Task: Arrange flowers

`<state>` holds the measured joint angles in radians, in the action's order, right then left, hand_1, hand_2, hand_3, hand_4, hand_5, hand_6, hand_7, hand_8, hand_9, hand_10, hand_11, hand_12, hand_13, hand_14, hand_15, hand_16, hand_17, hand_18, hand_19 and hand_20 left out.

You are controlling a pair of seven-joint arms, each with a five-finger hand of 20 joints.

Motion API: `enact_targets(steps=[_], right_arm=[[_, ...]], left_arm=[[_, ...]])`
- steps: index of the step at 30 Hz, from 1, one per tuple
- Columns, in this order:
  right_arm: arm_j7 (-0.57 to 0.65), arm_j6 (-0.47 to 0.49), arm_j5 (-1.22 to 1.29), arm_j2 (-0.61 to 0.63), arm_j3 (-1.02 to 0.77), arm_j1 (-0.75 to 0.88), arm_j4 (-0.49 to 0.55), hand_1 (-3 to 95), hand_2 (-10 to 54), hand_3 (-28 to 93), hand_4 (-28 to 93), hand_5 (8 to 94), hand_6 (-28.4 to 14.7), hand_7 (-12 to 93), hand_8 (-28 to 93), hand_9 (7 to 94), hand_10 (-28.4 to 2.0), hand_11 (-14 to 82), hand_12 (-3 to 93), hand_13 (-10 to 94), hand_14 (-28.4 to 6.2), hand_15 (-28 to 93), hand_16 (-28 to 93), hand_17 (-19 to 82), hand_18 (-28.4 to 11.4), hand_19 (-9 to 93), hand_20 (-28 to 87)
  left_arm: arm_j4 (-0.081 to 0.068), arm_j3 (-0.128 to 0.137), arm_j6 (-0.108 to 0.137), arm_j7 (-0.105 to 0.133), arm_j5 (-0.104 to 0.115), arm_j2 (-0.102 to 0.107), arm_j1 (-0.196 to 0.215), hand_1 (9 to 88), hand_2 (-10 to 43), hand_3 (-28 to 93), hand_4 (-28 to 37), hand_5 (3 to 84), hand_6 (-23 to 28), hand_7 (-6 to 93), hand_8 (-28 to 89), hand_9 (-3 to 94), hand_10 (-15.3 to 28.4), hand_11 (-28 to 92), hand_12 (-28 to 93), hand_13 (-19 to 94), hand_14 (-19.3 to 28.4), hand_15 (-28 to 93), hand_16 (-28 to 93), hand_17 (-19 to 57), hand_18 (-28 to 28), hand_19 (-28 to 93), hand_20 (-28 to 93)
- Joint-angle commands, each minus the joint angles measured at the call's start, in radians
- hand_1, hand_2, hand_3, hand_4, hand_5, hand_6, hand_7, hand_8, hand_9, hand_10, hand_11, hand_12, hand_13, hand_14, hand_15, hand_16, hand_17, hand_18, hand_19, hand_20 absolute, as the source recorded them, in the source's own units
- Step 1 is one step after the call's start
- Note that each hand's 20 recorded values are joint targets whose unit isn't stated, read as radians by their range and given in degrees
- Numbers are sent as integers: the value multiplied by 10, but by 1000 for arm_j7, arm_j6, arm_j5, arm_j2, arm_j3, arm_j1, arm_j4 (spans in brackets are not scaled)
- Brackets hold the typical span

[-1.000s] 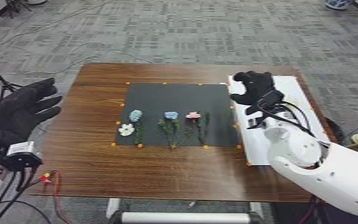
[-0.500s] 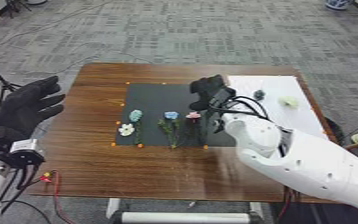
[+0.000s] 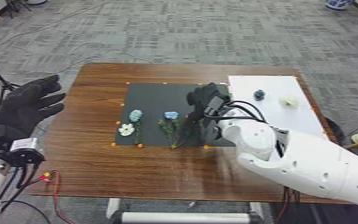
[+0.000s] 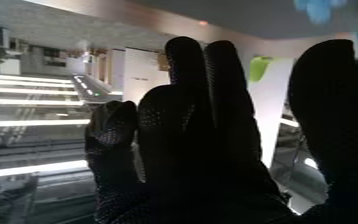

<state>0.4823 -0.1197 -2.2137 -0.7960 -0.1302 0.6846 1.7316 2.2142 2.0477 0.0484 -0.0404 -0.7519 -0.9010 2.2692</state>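
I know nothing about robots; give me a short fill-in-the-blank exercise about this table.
1. The hand over the dark mat is the robot's ____ one.
2. The sheet beside the mat is ____ in colour.
3. The white flower lies near the mat's ____ edge.
4. Small things lying on the sheet number ____.
Missing words: right; white; left; two.

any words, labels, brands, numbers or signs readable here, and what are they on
None can be read.
White panel in the room behind: faint marks, too small to read.
White block at the left arm's wrist: any print is too small to read.
Flowers, dark mat, white sheet: no print to be made out.
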Motion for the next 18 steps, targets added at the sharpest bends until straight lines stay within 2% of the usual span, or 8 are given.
enact_targets(steps=[1,7,18], right_arm=[[48,-56,-54,-34,109,-69,-51,306,-95,815,-283,570,2,297,-146,597,-102,356,256,557,-98,844,318,287,-212,851,595],[92,-104,-55,-54,145,-87,-69,311,-95,811,-283,584,6,307,-148,610,-98,375,264,573,-94,848,320,301,-209,863,593],[82,-69,-62,-72,137,-82,-85,320,-95,818,-283,616,18,338,-161,635,-93,399,283,597,-87,844,335,317,-209,877,588]], left_arm=[[-8,-12,-17,-10,4,7,-14,251,-15,695,-264,282,30,216,-100,201,106,269,199,114,138,493,-50,-98,196,411,116],[-9,-13,-17,-11,5,11,-15,250,-17,697,-264,282,30,217,-101,201,106,268,198,114,139,494,-50,-98,197,411,116],[-8,-12,-23,-12,4,9,-12,250,-16,697,-264,282,30,217,-100,201,106,269,199,114,138,493,-51,-98,196,411,116]])
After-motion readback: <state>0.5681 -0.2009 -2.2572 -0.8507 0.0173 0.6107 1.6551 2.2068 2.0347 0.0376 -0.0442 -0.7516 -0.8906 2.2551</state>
